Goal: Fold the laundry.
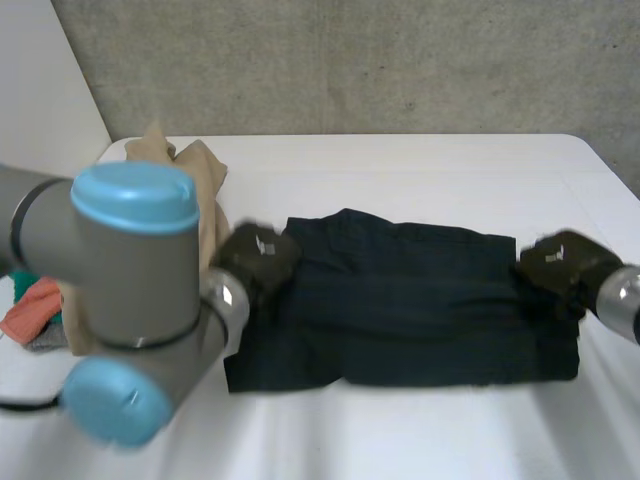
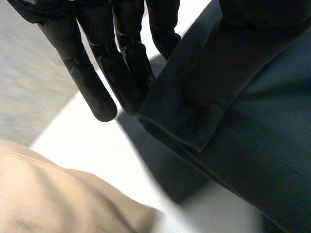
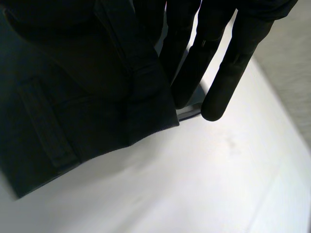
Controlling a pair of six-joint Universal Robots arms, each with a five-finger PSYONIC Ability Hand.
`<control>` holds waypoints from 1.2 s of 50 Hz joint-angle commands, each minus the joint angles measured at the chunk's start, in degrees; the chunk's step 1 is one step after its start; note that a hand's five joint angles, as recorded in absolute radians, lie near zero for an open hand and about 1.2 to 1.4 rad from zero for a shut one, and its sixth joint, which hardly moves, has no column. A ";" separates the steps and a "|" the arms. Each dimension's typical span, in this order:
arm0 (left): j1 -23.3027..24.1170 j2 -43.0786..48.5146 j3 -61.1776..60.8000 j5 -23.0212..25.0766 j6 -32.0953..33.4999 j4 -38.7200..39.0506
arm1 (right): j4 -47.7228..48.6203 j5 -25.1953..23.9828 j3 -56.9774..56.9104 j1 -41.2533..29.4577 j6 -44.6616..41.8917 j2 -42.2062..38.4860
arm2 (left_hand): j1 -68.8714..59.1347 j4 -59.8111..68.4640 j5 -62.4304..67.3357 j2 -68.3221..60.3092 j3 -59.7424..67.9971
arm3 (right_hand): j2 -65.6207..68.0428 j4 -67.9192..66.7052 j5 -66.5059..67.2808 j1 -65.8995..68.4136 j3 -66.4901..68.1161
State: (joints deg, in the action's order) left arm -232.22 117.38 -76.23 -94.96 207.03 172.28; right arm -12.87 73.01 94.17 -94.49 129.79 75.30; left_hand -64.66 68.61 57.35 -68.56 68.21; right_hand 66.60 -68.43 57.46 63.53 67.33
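While flat, dark garment [image 1: 400,300] pinched endwise by left hand [image 1: 258,256]; likewise right hand [image 1: 560,263].

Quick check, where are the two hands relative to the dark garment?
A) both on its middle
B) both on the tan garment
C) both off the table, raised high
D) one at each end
D: in the head view the left hand is at the left end of the dark navy garment and the right hand is at its right end. The tan garment lies further back with neither hand on it.
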 commanded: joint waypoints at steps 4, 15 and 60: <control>-4.38 16.11 16.63 0.56 4.52 21.06 | 21.56 6.09 -12.24 -4.82 8.37 -13.14 | -15.34 11.39 12.65 -11.44 11.79 | 13.40 -11.57 12.54 16.47 12.67; -4.91 28.96 29.12 4.61 5.41 25.46 | 29.22 13.65 -29.83 -10.10 8.81 -32.58 | 54.66 -58.61 -57.35 58.56 -58.21 | -56.60 58.43 -57.46 -53.53 -57.33; -1.13 -4.79 -10.07 2.15 -9.53 27.31 | 17.70 11.37 -5.75 3.35 0.55 -9.64 | 54.66 -58.61 -57.35 58.56 -58.21 | 13.40 -11.57 12.54 16.47 12.67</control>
State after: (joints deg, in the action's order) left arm -233.26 114.54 -85.13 -92.79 199.04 199.57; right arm 2.96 85.06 88.27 -90.90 136.08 63.06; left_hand -11.12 11.53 2.68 -11.73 12.09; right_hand 66.20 -68.41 56.18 61.69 66.84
